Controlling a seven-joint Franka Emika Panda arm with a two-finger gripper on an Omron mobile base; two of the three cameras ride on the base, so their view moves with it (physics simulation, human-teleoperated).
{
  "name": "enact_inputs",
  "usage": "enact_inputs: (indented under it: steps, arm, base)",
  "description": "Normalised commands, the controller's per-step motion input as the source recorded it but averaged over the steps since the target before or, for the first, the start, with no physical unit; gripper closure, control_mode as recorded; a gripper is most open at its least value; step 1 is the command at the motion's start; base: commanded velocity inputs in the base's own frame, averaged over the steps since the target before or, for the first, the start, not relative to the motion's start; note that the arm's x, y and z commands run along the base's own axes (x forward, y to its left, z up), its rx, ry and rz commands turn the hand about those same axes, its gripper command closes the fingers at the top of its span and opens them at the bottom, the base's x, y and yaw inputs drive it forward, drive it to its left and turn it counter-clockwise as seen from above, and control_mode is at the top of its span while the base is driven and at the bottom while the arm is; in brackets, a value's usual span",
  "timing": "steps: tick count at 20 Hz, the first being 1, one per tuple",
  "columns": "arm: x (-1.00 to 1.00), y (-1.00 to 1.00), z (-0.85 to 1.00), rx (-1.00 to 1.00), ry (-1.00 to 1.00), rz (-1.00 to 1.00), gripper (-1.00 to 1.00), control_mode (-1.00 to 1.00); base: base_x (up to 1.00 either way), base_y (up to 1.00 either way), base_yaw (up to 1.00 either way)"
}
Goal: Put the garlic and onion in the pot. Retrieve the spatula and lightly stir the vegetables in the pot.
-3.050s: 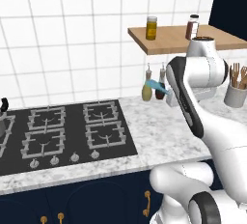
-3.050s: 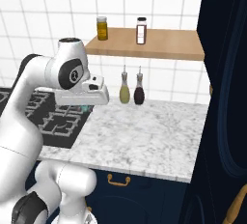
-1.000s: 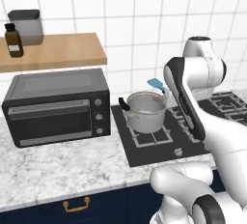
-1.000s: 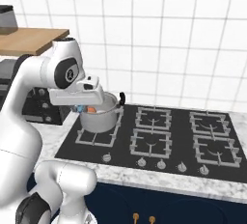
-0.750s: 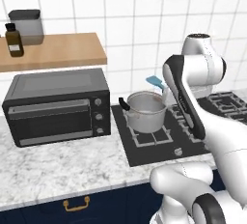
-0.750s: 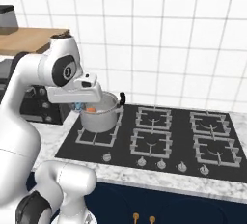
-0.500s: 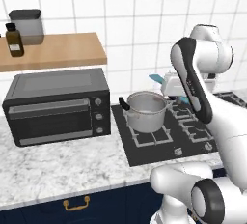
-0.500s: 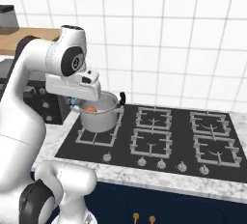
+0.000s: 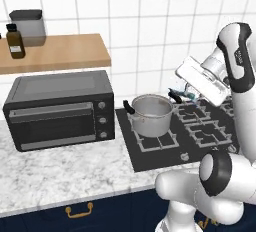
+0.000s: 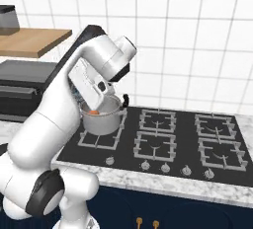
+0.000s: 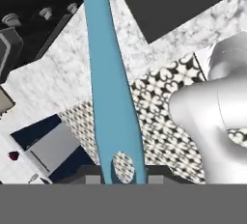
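**Spatula in hand, stirring yet to begin**

The gripper [image 11: 123, 177] was clamped on the teal handle of the spatula [image 11: 108, 88], which ran up and away from the fingertips in the hand view. In the left base view the hand hung tilted just right of the pot [image 9: 151, 115], near the pot's right-hand loop handle, with a little teal showing at the spatula's end beside the rim. The pot stood on the near-left burner of the cooktop [image 9: 150, 151], and in the right base view the orange-brown onion [image 10: 94, 112] lay inside it; the garlic could not be made out.

By the look of it, the vegetables were loaded and the retrieval was done, so the stirring step was in hand. The next move seemed to call for swinging the spatula's working end over the rim and lowering it into the pot before a gentle sweep. Whether the tip was already over the mouth could not be told.

To the left of the cooktop sat a dark toaster oven [image 9: 60, 108] on the marble counter [image 9: 65, 176], with a wooden shelf [image 9: 55, 53] above it carrying a brown bottle [image 9: 15, 41] and a grey canister [image 9: 27, 26]. These stood well apart from the pot. The pot's own rim and right handle looked the likeliest things to catch the spatula.
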Motion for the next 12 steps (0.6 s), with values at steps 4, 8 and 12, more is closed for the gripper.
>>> enact_inputs:
  steps: [4, 8, 12]
  arm:
    - [0.06, 0.22, 0.16, 0.52, 0.46, -0.33, 1.00, -1.00]
    - [0.25, 0.47, 0.25, 0.25, 0.18, -0.27, 1.00, -1.00]
    - [0.73, 0.37, 0.00, 0.02, 0.08, -0.23, 1.00, -1.00]
  base:
    - [0.00, 0.00, 0.00]
    - [0.00, 0.00, 0.00]
    - [0.00, 0.00, 0.00]
